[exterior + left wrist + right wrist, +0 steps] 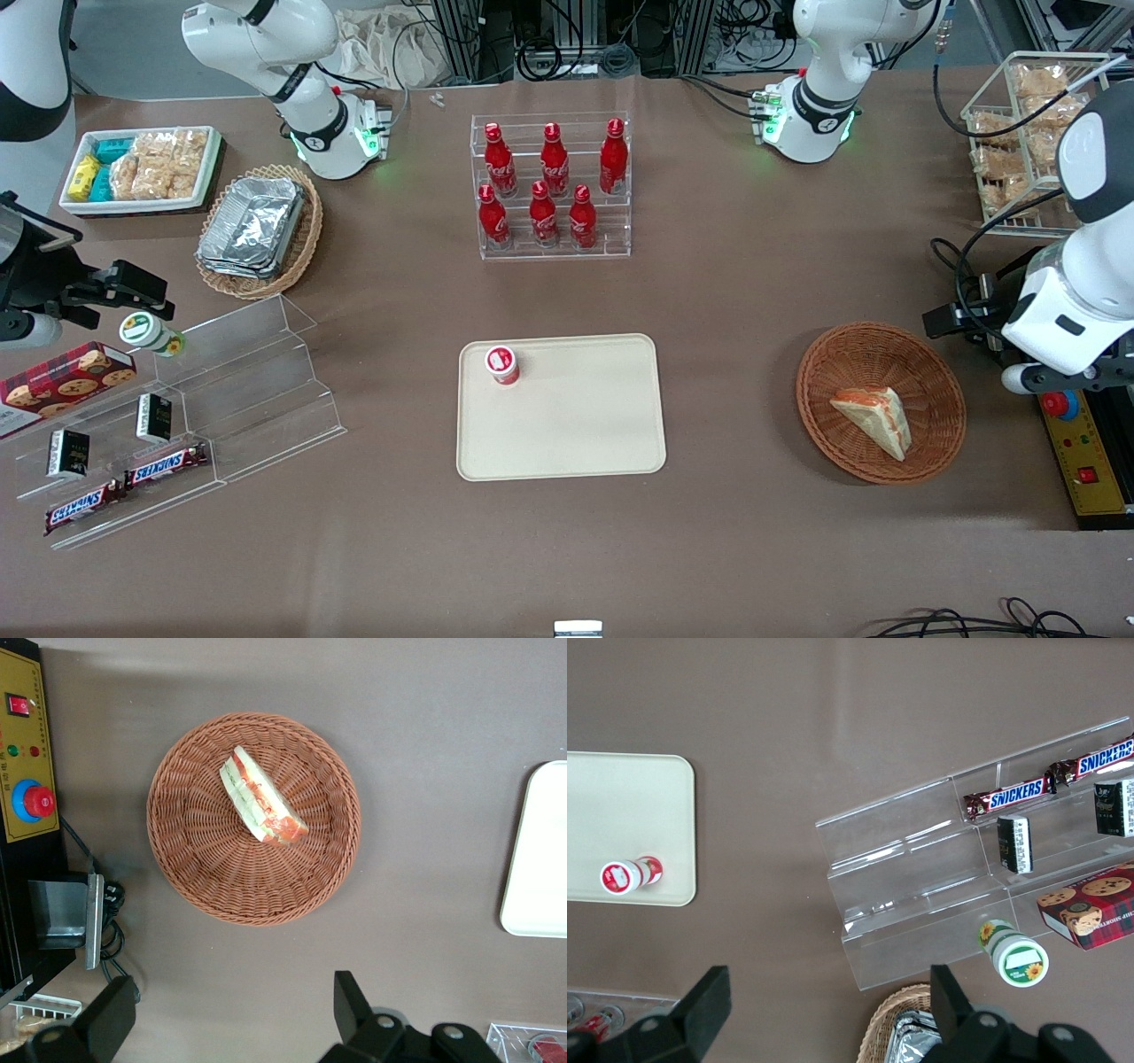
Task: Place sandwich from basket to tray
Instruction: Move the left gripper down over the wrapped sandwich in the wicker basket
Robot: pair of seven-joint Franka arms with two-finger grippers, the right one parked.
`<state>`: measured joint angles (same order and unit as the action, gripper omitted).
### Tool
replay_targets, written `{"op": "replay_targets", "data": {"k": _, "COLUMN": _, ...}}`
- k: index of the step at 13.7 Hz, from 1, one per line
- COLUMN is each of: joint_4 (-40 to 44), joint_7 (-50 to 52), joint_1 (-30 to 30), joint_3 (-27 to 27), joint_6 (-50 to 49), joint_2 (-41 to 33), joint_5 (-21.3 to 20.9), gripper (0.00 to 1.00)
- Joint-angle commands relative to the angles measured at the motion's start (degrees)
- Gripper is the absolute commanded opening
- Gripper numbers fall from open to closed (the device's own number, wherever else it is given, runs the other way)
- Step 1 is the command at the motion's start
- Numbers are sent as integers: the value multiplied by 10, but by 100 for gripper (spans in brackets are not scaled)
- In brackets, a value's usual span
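The sandwich (873, 418), a pale bread wedge with orange and green filling, lies in the round reddish-brown wicker basket (833, 354). The left wrist view shows both the sandwich (263, 797) and the basket (204, 877). The beige tray (576, 425) lies at the table's middle, and an edge of it shows in the left wrist view (536, 868). My left gripper (950, 319) hangs above the table beside the basket, toward the working arm's end. It is open and empty (230, 1014), with the jaws wide apart and clear of the basket.
A small red-capped bottle (501, 364) stands on the tray's corner. A yellow control box (1085, 452) lies at the working arm's table edge. A wire rack of bagged snacks (1028, 133) stands farther back. A rack of red bottles (551, 186) stands farther back than the tray.
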<state>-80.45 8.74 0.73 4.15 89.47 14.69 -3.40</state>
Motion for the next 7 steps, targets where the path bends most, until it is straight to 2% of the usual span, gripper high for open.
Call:
{"op": "replay_targets", "data": {"k": 1, "joint_4": 6, "joint_7": -11, "joint_1": -3, "joint_3": 2, "joint_6": -4, "joint_2": -2, "joint_5": 16, "gripper": 99}}
{"op": "replay_targets", "data": {"k": 3, "joint_4": 6, "joint_7": -10, "joint_1": -4, "joint_3": 1, "joint_6": 4, "joint_2": 9, "joint_5": 17, "gripper": 100}}
{"op": "replay_targets", "data": {"k": 7, "joint_4": -58, "joint_7": 84, "joint_1": -4, "joint_3": -1, "joint_6": 114, "joint_2": 14, "joint_5": 12, "gripper": 100}}
